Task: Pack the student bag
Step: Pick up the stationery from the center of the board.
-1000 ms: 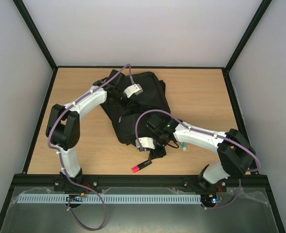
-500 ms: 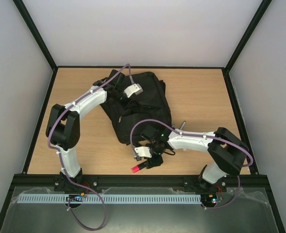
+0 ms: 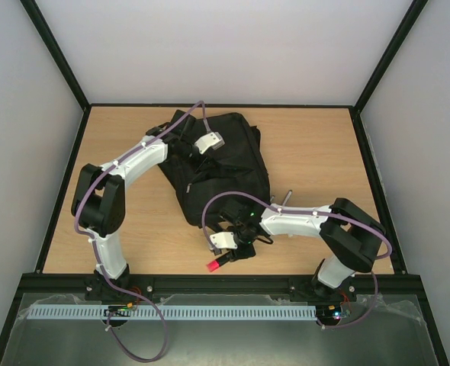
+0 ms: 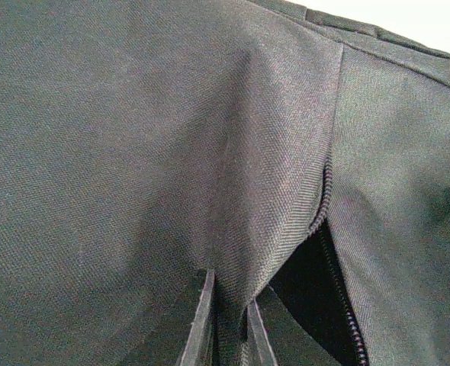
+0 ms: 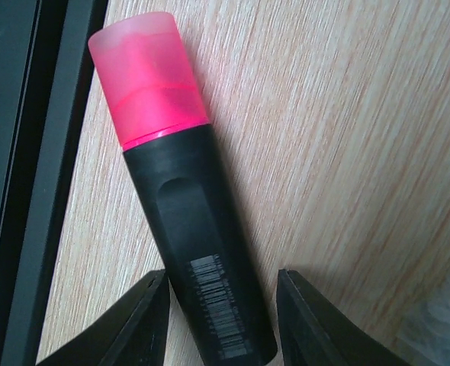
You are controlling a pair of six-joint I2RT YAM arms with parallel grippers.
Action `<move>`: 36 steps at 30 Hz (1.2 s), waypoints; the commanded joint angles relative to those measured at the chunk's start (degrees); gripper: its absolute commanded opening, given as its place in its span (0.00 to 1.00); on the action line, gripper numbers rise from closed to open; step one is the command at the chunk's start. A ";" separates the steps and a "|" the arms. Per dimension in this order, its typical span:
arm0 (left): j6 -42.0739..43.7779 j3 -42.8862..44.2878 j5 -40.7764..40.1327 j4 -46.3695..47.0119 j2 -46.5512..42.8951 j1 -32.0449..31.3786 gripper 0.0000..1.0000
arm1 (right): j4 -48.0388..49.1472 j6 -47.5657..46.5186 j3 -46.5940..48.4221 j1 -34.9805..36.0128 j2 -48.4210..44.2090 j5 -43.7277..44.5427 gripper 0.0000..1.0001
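The student bag (image 3: pixel 236 156) – large, black woven fabric – lies slumped and rumpled on the tabletop (image 3: pixel 316 145), toward its far middle, one zip (image 4: pixel 322 206) gaping partly open

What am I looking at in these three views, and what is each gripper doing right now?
These are two white robot arms bolted at the near edge of a wooden table. The wide picture looks down from above and behind them. The other two pictures come from cameras on the wrists. A large black fabric backpack lies on the table. The left gripper is shut on a fold of its cloth, beside an open zip. The right gripper is open, with its fingers either side of a black highlighter with a pink cap, which lies on the wood near the front edge and is not yet gripped.
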 commanded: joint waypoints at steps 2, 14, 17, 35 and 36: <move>0.03 -0.16 2.81 -1.86 -2.28 -0.24 0.11 | -1.04 -2.57 -0.99 0.67 0.71 1.24 0.38; 1.55 0.44 2.36 -4.76 -0.74 -0.24 0.12 | -2.98 -5.37 -4.01 0.49 -2.51 4.95 0.22; 2.16 0.82 2.10 -6.17 -0.36 -0.23 0.12 | -5.51 -6.25 -3.83 -0.58 -6.05 5.67 0.20; 3.22 2.10 0.78 -9.07 0.84 -0.12 0.13 | -22.72 -0.77 1.65 -10.43 -28.87 13.27 0.16; 3.16 2.35 0.88 -9.25 1.00 -0.31 0.13 | -23.03 0.49 2.32 -11.36 -28.86 13.09 0.16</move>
